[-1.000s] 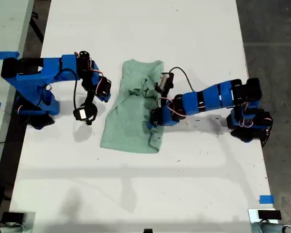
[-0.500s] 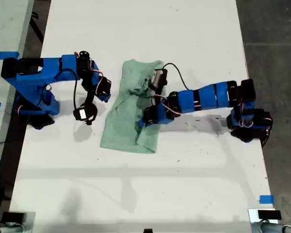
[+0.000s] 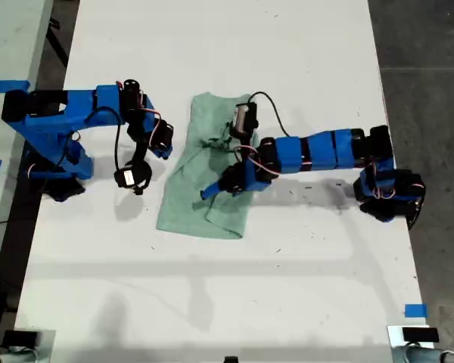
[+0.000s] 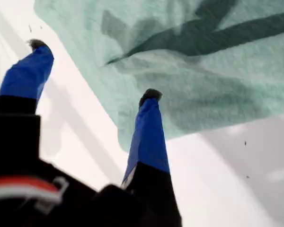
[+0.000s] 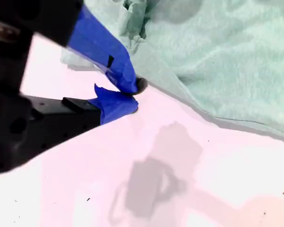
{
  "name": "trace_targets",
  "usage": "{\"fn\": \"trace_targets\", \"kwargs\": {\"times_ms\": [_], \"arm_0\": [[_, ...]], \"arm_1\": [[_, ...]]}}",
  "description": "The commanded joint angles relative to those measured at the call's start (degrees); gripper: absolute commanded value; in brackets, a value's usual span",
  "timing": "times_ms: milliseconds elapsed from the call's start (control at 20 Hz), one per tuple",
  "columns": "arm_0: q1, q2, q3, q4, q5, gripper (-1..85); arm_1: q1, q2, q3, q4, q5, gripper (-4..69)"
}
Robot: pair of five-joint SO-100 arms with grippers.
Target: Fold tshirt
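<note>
Soft, creased mint tshirt [image 3: 185, 198] under my first tool [image 4: 93, 70], jaws wide, empty; my second tool [image 5: 134, 94] pinched closed, empty

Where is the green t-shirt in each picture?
Exterior view: the tshirt lies mid-table between the two arms, with one arm reaching over it.
First wrist view: the tshirt fills the area beyond my first gripper.
Second wrist view: the tshirt lies just past my second gripper.
Shared landmark: the white table along the shirt's edge.
</note>
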Motion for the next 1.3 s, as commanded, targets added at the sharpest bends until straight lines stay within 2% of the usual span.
{"fn": "trace_targets", "kwargs": {"times_ms": [0, 150, 300, 350, 400, 450, 550, 700, 950, 1250], "arm_0": [[0.70, 0.53, -3.87, 0.53, 0.44, 0.1], [1.67, -0.44, -6.24, 1.58, 0.18, 0.1], [2.99, -2.72, -8.79, 1.85, 0.18, 0.1], [3.43, -2.99, -9.05, 1.93, 0.18, 3.0], [4.04, -2.90, -9.05, 1.85, 0.18, 14.8], [4.75, -2.55, -9.32, 2.37, -0.70, 21.1], [5.98, -1.32, -9.32, 3.08, -1.14, 26.1], [8.00, -0.97, -7.56, 3.52, -1.32, 24.5], [9.32, -0.35, 5.45, -5.89, -4.39, 24.1], [8.09, 1.05, 23.99, -24.79, -5.63, 20.5]], "arm_1": [[-1.14, 11.25, -4.66, 5.54, -1.67, 33.6], [-0.18, 18.72, 2.02, 8.79, -1.23, 33.2], [0.53, 22.94, 9.49, 7.38, -0.35, 33.3], [0.53, 23.47, 10.72, 7.03, -0.18, 33.3], [0.53, 23.91, 11.69, 6.94, 0.00, 33.4], [0.53, 24.43, 12.66, 6.94, 0.18, 33.4], [0.62, 26.02, 15.21, 6.15, 0.53, 33.2], [1.05, 29.00, 18.72, 5.10, 0.70, 33.1], [1.58, 34.01, 23.82, 3.78, 1.05, 32.6], [1.32, 42.10, 31.99, 2.02, 2.99, 32.0]]}}
